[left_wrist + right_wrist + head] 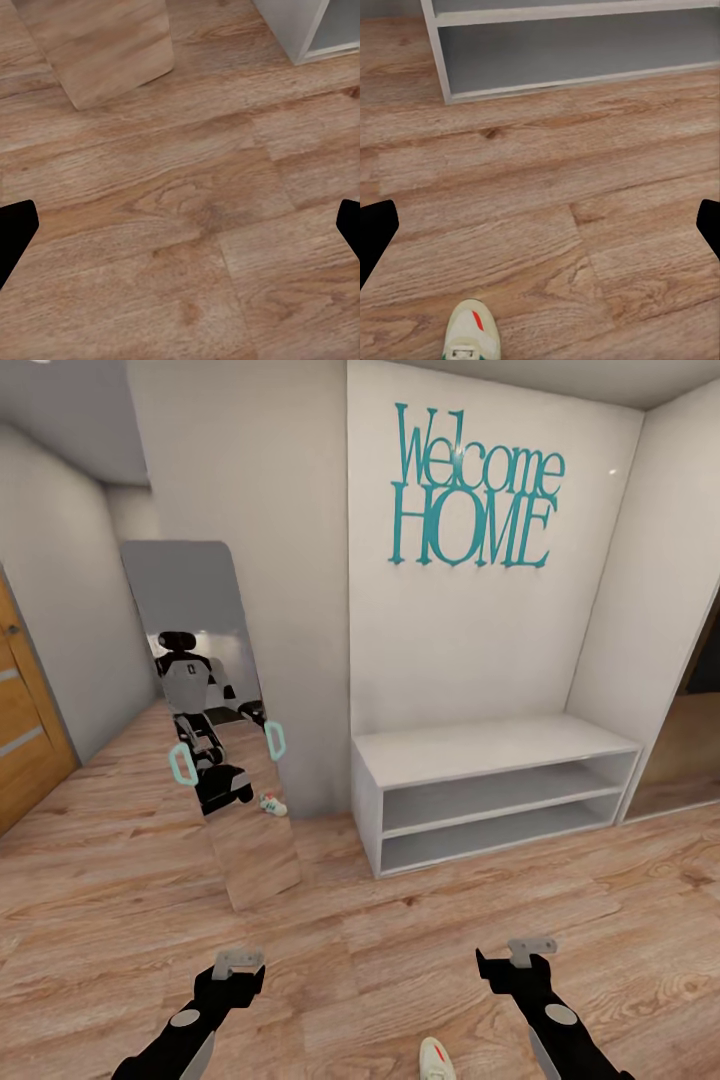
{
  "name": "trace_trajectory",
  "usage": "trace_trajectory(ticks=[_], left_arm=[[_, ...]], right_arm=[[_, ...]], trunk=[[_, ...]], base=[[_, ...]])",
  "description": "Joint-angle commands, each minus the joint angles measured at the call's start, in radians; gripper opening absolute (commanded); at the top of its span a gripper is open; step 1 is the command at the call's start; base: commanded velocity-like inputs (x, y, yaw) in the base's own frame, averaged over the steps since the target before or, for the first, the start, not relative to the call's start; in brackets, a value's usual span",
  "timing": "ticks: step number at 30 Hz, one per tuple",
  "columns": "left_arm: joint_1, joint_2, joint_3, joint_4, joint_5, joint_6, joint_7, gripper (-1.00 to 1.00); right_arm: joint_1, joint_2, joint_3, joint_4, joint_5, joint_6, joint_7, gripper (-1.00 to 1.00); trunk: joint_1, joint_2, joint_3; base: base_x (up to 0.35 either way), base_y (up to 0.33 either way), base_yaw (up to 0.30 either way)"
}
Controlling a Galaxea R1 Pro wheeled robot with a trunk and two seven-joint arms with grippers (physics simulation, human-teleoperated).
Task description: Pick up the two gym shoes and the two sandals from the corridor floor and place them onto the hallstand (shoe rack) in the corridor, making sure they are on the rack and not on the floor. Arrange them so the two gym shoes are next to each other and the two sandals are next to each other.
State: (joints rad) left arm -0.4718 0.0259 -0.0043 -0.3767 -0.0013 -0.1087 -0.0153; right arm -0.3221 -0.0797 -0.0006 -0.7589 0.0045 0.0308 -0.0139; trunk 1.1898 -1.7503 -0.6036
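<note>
Cream-white gym shoe (pixel 471 330) lies on the corridor floor (pixel 360 960) between both arms. We find the left end effector (pixel 238 962) and right end effector (pixel 531 950) spread open, empty. Risk: mistaking the hallstand for a plain white bench (pixel 495 790).

I am looking down at two glossy black forearms, each carrying a pale grey oval patch on its upper face. The left gripper (pixel 238 963) and right gripper (pixel 531 950) are showing light grey, flat bracket-like parts on black wrists. In both wrist views, black fingertips (pixel 13 232) are framing the picture's edges.
</note>
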Motion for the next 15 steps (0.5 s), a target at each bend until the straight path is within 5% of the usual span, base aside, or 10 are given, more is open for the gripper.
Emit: trace_trajectory(ticks=[1, 15], left_arm=[[-0.001, 0.0, 0.0, 0.001, 0.0, -0.003, -0.002, 1.0], [-0.001, 0.0, 0.001, 0.0, 0.0, -0.003, -0.002, 1.0]], right_arm=[[0.0, 0.0, 0.0, -0.002, 0.0, 0.003, -0.001, 1.0], [0.0, 0.0, -0.001, -0.005, -0.001, 0.003, -0.001, 1.0]], trunk=[[0.004, -0.008, -0.004], [0.058, -0.106, -0.048]], base=[[0.0, 0.0, 0.0], [0.0, 0.0, 0.0]])
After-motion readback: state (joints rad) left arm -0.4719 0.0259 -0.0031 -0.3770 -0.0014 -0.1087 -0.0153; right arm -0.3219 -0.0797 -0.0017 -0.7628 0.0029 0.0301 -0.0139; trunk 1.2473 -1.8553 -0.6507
